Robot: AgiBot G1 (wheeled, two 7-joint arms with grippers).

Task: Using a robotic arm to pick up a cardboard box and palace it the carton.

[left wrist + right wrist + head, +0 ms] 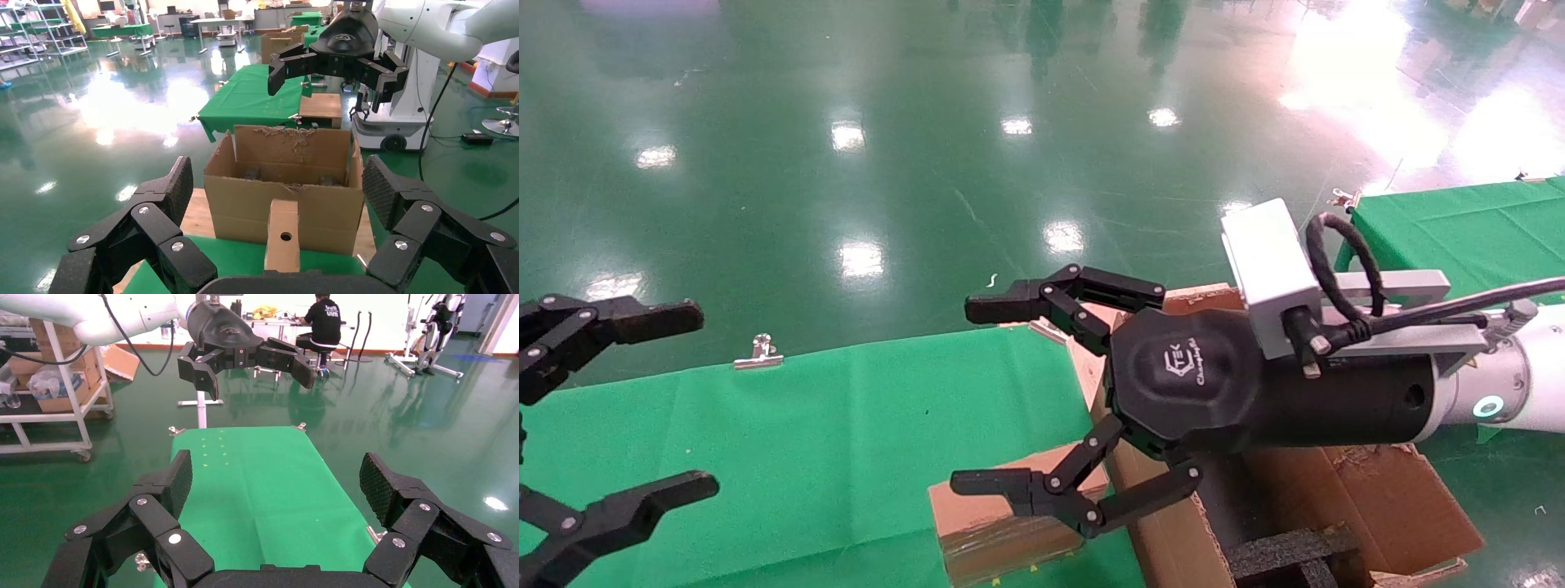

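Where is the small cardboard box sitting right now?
In the head view, the cardboard box rests on the green-covered table, right beside the carton on its left, below the open right gripper.

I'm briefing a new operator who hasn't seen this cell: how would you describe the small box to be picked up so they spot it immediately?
Start at the long table under the green cloth, then find the large torn-edged brown corrugated carton at its end. On the cloth beside that carton stands the small flat brown cardboard box. Unlike the carton it is closed, with glossy clear tape on its broad face and a round hole in its narrow side.
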